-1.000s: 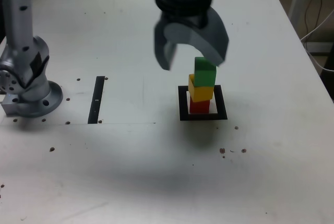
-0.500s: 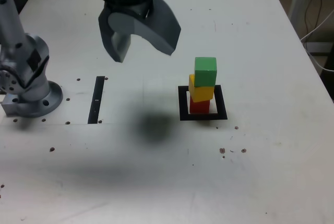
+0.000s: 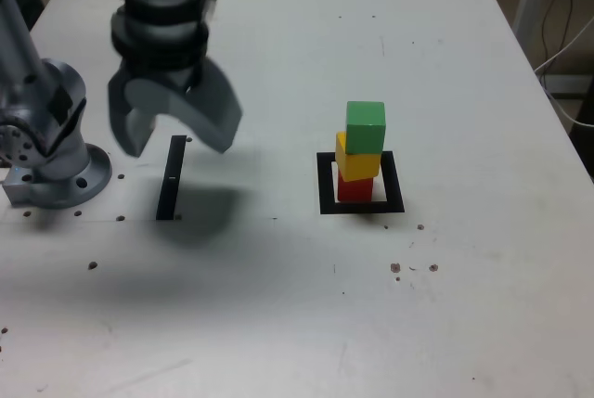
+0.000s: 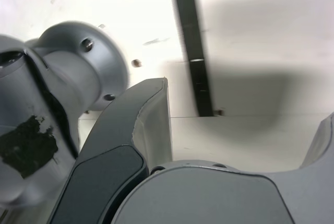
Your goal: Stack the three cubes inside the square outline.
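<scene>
Lighting bright and overhead; sharpness moderate in both views.

A soft shadow is cast on the white table [image 3: 278, 305] under the gripper [image 3: 176, 134] in the exterior view. Strong glare is noted on the tabletop in the wrist view, where the arm base [image 4: 47, 104] and near fingers [image 4: 141, 130] are rendered fairly sharp.

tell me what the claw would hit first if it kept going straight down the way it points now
Most likely the narrow black strip on the white table. The open grey claw hangs above it, empty, though depth is hard to judge.
</scene>
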{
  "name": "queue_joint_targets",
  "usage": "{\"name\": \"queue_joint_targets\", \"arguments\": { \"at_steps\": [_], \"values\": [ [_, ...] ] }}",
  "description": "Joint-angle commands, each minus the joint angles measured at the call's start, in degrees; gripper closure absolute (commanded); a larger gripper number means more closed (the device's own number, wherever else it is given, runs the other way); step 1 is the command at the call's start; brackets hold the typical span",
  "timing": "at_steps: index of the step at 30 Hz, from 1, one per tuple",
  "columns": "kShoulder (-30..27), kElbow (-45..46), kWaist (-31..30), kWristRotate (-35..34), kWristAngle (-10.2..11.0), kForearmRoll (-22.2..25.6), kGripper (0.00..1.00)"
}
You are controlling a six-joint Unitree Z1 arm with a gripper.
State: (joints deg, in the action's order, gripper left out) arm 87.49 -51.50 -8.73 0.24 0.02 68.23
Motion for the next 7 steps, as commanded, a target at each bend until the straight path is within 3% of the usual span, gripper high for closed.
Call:
{"name": "queue_joint_targets", "arguments": {
  "at_steps": [1,7],
  "values": [
    [-0.4,3.14,-0.49,-1.62,-0.41,-1.36,0.01],
    [-1.63,6.88,-1.2,-4.55,0.33,-4.78,0.01]
  ]
}}
